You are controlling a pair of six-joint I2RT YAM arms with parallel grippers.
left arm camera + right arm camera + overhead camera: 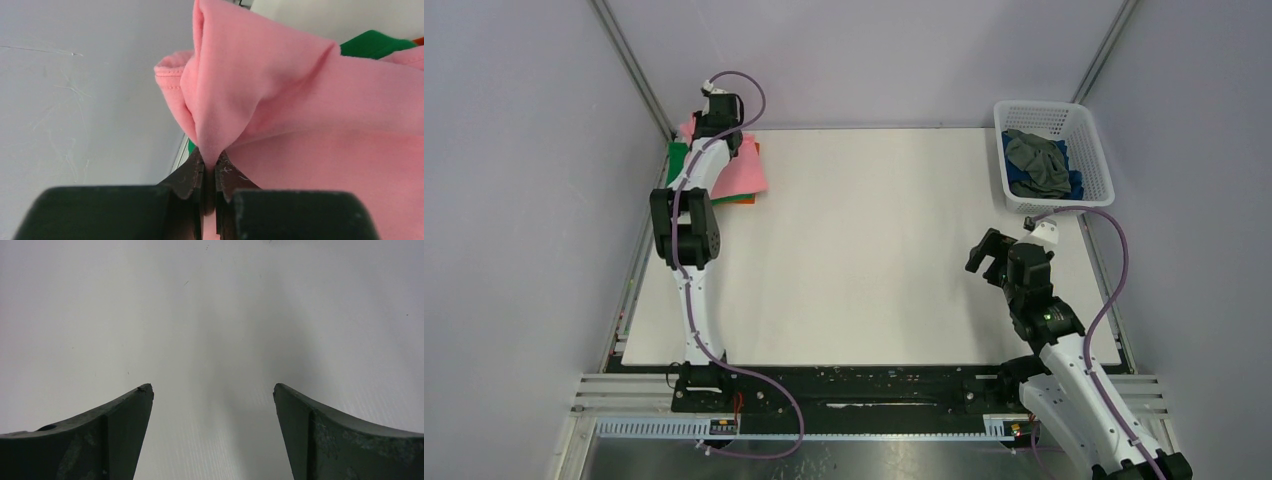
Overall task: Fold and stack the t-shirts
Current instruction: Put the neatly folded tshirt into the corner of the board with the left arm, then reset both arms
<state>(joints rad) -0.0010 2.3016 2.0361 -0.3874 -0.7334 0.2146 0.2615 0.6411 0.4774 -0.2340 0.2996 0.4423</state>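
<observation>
The pink t-shirt (742, 172) lies at the table's far left corner on top of a green one (678, 158) and an orange one (740, 200). My left gripper (701, 122) is shut on a bunched fold of the pink shirt (280, 100), with cloth pinched between its fingertips (210, 161). Green cloth (372, 44) shows behind the pink. My right gripper (987, 254) is open and empty over bare table at the right; its wrist view (212, 390) shows only white table. Grey (1038, 160) and blue (1074, 184) shirts lie in the basket.
The white lattice basket (1092, 150) stands at the far right corner. Grey walls close in the table on the left, back and right. The white tabletop (874, 250) stretches between the two arms.
</observation>
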